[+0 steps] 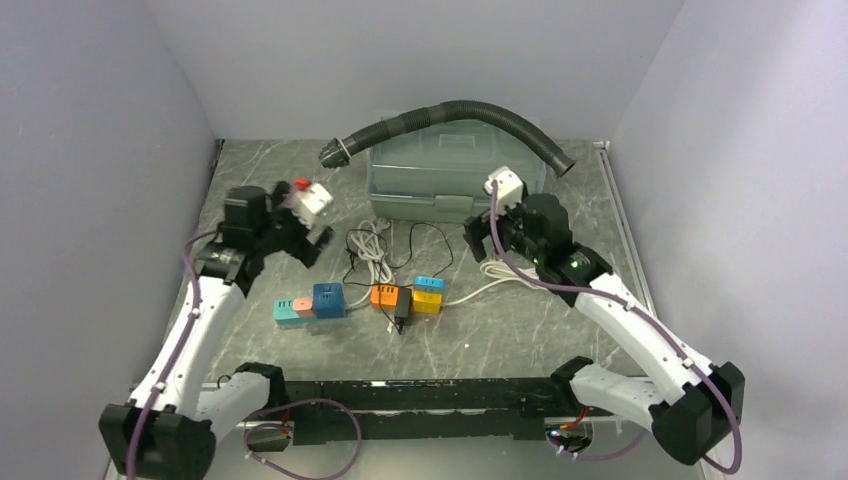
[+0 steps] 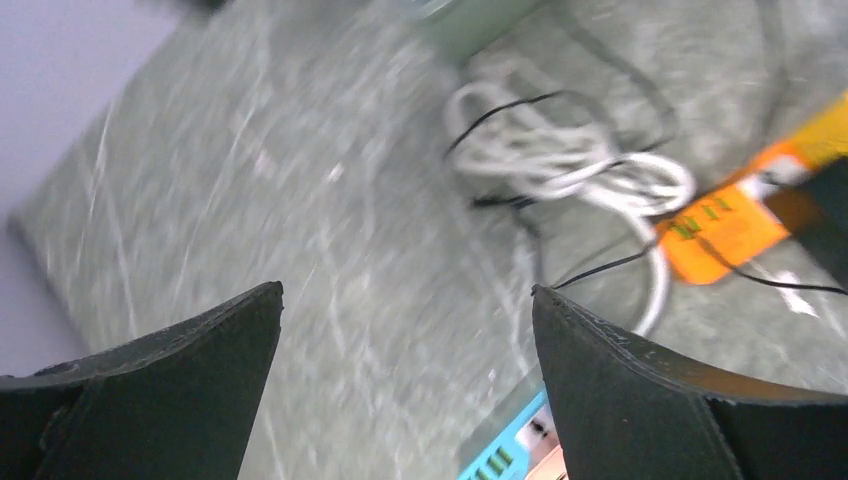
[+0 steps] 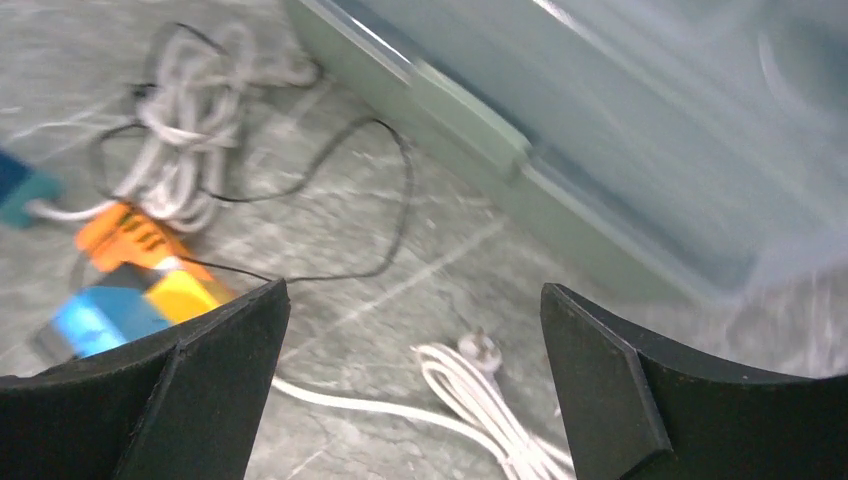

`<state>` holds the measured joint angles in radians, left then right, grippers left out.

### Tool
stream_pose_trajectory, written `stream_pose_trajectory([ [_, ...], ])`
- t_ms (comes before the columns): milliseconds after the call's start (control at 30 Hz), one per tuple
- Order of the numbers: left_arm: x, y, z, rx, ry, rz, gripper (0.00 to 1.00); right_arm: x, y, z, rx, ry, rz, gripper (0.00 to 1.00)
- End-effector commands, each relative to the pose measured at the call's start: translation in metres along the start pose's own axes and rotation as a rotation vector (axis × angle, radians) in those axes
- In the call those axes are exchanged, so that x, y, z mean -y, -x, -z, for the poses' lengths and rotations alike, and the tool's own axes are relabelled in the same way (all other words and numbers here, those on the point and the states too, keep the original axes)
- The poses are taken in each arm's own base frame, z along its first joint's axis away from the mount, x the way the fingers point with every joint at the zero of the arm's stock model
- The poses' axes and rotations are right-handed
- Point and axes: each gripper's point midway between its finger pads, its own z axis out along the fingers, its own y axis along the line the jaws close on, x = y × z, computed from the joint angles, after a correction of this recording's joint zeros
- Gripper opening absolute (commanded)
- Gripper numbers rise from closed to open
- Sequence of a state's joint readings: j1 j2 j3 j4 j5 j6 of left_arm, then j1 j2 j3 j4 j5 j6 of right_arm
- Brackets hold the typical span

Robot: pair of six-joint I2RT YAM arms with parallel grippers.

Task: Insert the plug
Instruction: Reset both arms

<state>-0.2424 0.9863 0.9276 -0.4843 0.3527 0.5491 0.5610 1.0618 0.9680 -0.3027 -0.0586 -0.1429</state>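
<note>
A black plug with a thin black cord stands against the orange, yellow and blue socket block mid-table; I cannot tell how deep it sits. The left wrist view shows that block's orange part. My left gripper hangs open above the table, left of the block, and the left wrist view shows the left gripper with nothing between its fingers. My right gripper is open too, off to the block's right. In the right wrist view a white plug lies on its coiled cord below the empty right gripper.
A teal, pink and blue socket block lies left of centre. A bundled white cable sits behind the blocks. A translucent lidded box stands at the back, with a black ribbed hose arched over it. Grey walls close in on three sides.
</note>
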Motion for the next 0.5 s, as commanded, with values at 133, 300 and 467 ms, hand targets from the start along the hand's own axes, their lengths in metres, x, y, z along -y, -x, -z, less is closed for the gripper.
stream_pose_trajectory([
  [133, -0.074, -0.094, 0.041, -0.166, 0.224, 0.529, 1.0, 0.11, -0.055, 0.023, 0.23, -0.637, -0.312, 1.0],
  [300, -0.113, -0.149, 0.03, -0.143, 0.274, 0.752, 1.0, 0.161, -0.131, 0.048, 0.256, -0.976, -0.337, 1.0],
  [467, -0.114, -0.196, 0.001, -0.099, 0.265, 0.943, 1.0, 0.19, -0.161, 0.05, 0.223, -1.061, -0.414, 1.0],
])
